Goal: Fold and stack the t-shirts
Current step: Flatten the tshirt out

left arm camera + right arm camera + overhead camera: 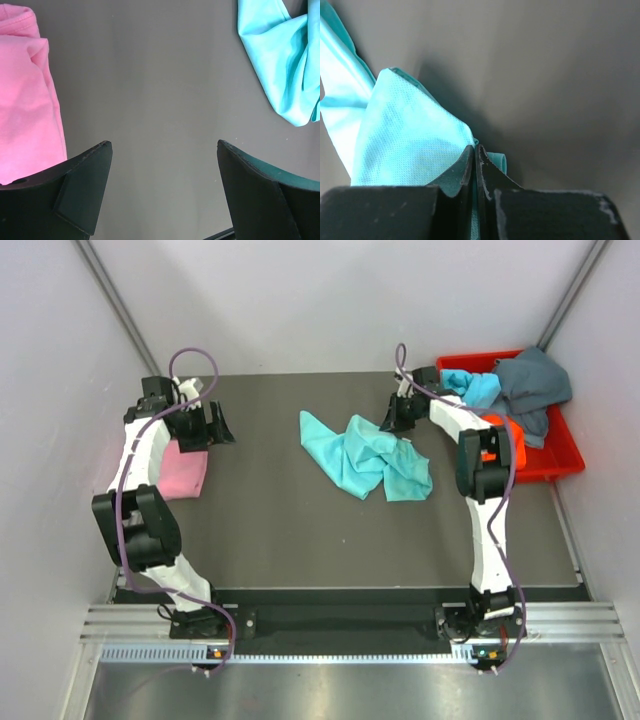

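One teal t-shirt [365, 455] crumpled on the bench [260, 525].
My right jaws pinch its edge; left jaws wide.

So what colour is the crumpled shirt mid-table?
Teal, a soft crumpled cloth t-shirt; top external view shows best.

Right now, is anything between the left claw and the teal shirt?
Nothing visible. Only bare table lies between the open left claw and the teal shirt. The pink shirt sits on the claw's other side. The right claw is shut on the teal shirt.
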You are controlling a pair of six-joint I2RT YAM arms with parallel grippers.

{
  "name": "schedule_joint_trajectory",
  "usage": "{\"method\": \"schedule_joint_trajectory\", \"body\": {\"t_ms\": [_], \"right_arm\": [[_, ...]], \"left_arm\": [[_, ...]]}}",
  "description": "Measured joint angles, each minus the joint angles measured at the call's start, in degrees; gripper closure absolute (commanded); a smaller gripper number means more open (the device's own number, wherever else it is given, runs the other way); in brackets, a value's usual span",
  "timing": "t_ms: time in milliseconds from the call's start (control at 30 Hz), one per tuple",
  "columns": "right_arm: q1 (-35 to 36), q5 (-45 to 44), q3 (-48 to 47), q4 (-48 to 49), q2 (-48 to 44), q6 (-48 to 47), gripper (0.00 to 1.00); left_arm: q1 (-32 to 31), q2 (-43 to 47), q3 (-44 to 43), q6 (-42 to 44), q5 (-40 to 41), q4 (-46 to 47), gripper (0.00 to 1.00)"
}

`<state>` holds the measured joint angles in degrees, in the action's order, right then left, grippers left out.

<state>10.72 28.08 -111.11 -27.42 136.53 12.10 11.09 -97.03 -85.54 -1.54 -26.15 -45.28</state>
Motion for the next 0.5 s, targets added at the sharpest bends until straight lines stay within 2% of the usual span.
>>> {"method": "schedule_joint_trajectory", "body": {"t_ms": [300,500], "right_arm": [[1.0,0.0,-1.8,0.2,-0.9,-0.9,1.00],[1.9,0.0,-1.7,0.0,-6.3,-1.4,1.00]], "left_arm": [[-0.3,0.0,0.2,-1.2,-1.9,0.8,0.11],[-0.8,0.0,1.0,-2.0,-3.4,1.6,0.12]]}}
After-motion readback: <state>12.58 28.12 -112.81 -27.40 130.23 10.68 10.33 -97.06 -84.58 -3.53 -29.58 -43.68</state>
